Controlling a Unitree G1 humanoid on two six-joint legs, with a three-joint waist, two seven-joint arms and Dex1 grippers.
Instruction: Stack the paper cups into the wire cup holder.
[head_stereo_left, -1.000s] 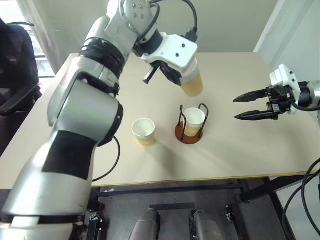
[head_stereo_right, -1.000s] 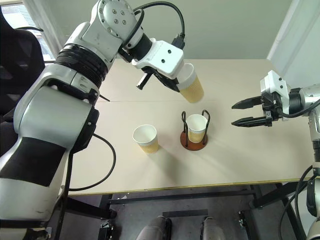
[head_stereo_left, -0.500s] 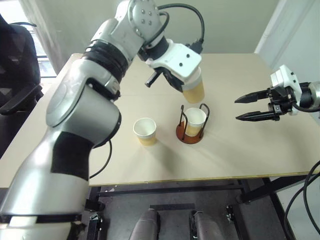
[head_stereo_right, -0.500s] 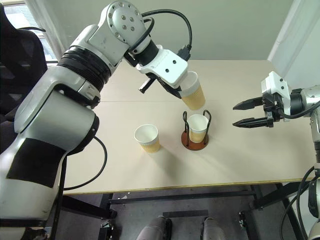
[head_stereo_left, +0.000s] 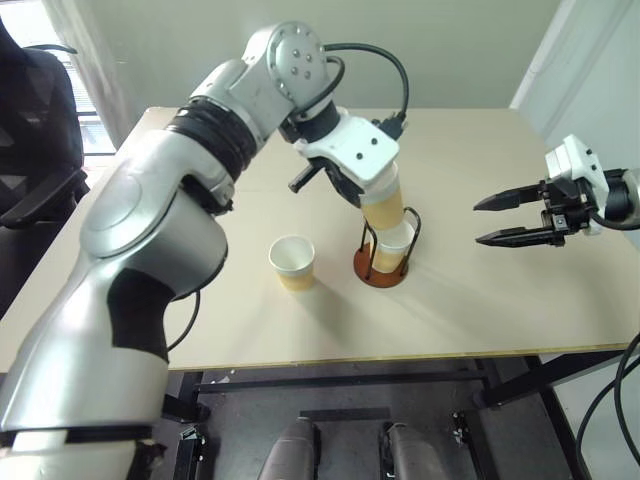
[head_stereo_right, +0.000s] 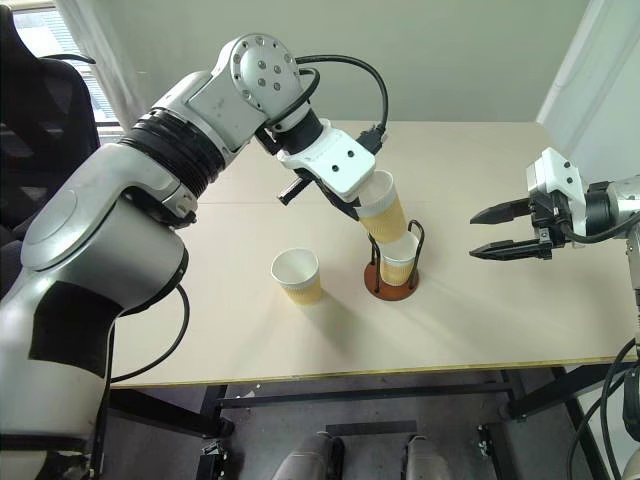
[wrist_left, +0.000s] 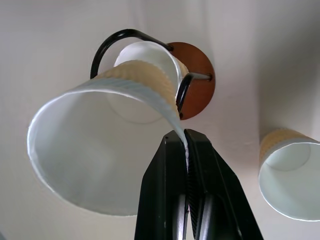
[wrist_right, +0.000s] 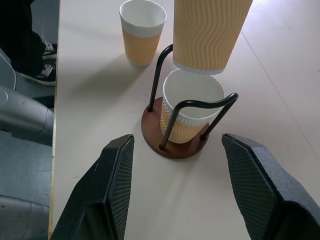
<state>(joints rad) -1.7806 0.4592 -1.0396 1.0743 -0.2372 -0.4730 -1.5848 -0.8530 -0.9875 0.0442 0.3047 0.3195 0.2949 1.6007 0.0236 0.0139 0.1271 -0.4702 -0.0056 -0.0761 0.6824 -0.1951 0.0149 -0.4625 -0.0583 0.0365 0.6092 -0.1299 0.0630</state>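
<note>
Pinched by its rim in the left gripper, 1 cup is held tilted above the holder's seated cup; a wire snag is risked.

Three paper cups (all alike) and one wire cup holder.

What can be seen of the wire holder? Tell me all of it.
The holder has a round reddish-brown disc base, seemingly wood, flat on the table. Two thin black wire loops rise from it on opposite sides. One ribbed tan cup stands upright inside between the loops. A second cup, pinched at its rim by the left pincer, hangs tilted just above the first, not yet nested.
</note>
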